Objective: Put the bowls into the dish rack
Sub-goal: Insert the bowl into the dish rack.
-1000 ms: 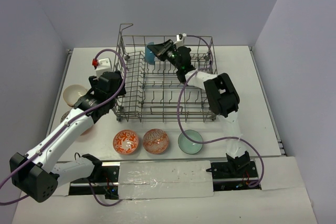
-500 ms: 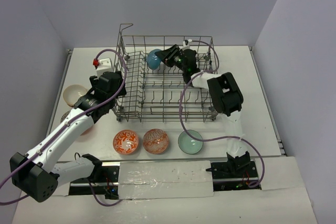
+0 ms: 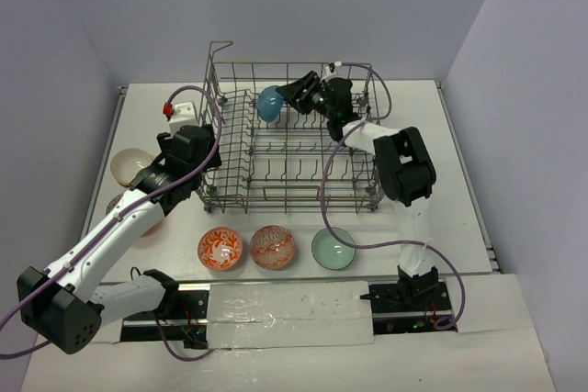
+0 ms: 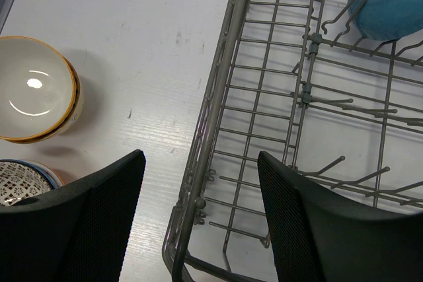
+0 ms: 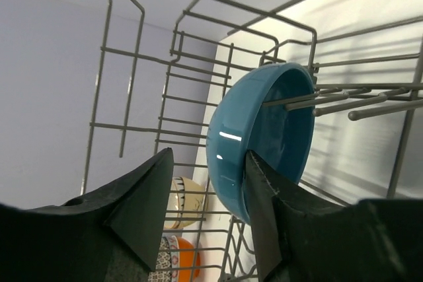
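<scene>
- Nearest the arms' bases, three small round bowls sit in a row on the white table (image 3: 441, 162), at 6 o'clock from the rack. They are an orange-red patterned ceramic bowl (image 3: 220, 248), a tan patterned ceramic bowl (image 3: 273, 247) and a pale green ceramic bowl (image 3: 333, 248). None is loaded yet.
- Out at 9 o'clock, off the rack's side, a cream ceramic bowl with a tan rim (image 4: 36, 89) stands just beside a blue-white patterned bowl (image 4: 23, 179).
- The left gripper (image 4: 199, 156) hangs above the rack's 9 o'clock rim, its claw spread wide with nothing in it.
- The large grey wire dish rack (image 3: 276, 197) takes up the middle of the table, with most of its rows of tines bare.
- At about 12 o'clock in the rack, a teal-blue ceramic bowl (image 5: 264, 137) stands on edge by the far wall, with tines reaching into its hollow.
- The right gripper (image 5: 208, 156) is right at that bowl with its claw parted and the rim showing in the gap. To me the bowl looks released, though I cannot tell whether a pad is brushing it.
- To finish this step well, I'd open the claw fully first, then draw it back along the line of the fingers. A sideways sweep could catch the rim and tip the bowl off its tines.
- I'd also lift it clear of the far wall's wires before swinging away.
</scene>
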{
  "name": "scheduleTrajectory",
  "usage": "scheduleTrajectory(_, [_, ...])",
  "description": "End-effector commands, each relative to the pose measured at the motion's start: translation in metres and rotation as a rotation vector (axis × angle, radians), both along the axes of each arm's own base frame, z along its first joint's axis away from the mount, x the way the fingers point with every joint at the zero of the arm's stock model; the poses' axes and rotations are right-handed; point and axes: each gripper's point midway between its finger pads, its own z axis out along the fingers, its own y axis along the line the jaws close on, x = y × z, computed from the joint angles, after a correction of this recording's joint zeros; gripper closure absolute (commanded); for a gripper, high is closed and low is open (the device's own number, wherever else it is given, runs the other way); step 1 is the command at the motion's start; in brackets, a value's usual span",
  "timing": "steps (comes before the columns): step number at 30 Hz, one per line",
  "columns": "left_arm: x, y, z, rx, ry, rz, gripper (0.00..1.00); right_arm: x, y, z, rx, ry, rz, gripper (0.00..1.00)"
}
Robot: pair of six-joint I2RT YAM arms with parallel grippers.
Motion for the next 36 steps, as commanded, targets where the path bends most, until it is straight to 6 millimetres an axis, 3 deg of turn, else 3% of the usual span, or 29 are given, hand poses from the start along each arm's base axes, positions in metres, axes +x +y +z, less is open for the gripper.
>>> scheduleTrajectory(1, [0.000,-0.002,0.008,-0.005,-0.019,-0.013,0.26,-0.006,-0.019,0.054,0.002,-0.084,-0.009,0.44])
scheduleTrajectory(7, [0.000,-0.001,0.008,0.001,-0.020,-0.011,0.26,-0.010,-0.028,0.055,-0.050,-0.063,-0.021,0.38])
scheduleTrajectory(15, [0.000,0.002,0.008,0.007,-0.023,0.003,0.26,-0.023,-0.032,0.056,-0.053,-0.076,0.017,0.38])
scheduleTrajectory(21, [-0.002,0.003,0.024,-0.036,-0.089,0.003,0.26,-0.049,-0.035,0.097,-0.132,-0.212,0.062,0.38])
scheduleTrajectory(24, [-0.008,0.013,0.045,-0.065,-0.176,0.034,0.26,-0.073,-0.040,0.133,-0.175,-0.318,0.080,0.38])
scheduleTrajectory(29, [-0.015,0.033,0.067,-0.084,-0.276,0.092,0.25,-0.113,-0.039,0.163,-0.276,-0.443,0.136,0.38])
scheduleTrajectory(30, [-0.018,0.039,0.073,-0.090,-0.296,0.109,0.25,-0.127,-0.041,0.180,-0.285,-0.488,0.142,0.38])
scheduleTrajectory(32, [-0.020,0.049,0.079,-0.099,-0.322,0.140,0.26,-0.145,-0.040,0.181,-0.342,-0.528,0.174,0.38])
scheduleTrajectory(36, [-0.028,0.078,0.091,-0.116,-0.386,0.241,0.25,-0.209,-0.027,0.205,-0.453,-0.660,0.256,0.38])
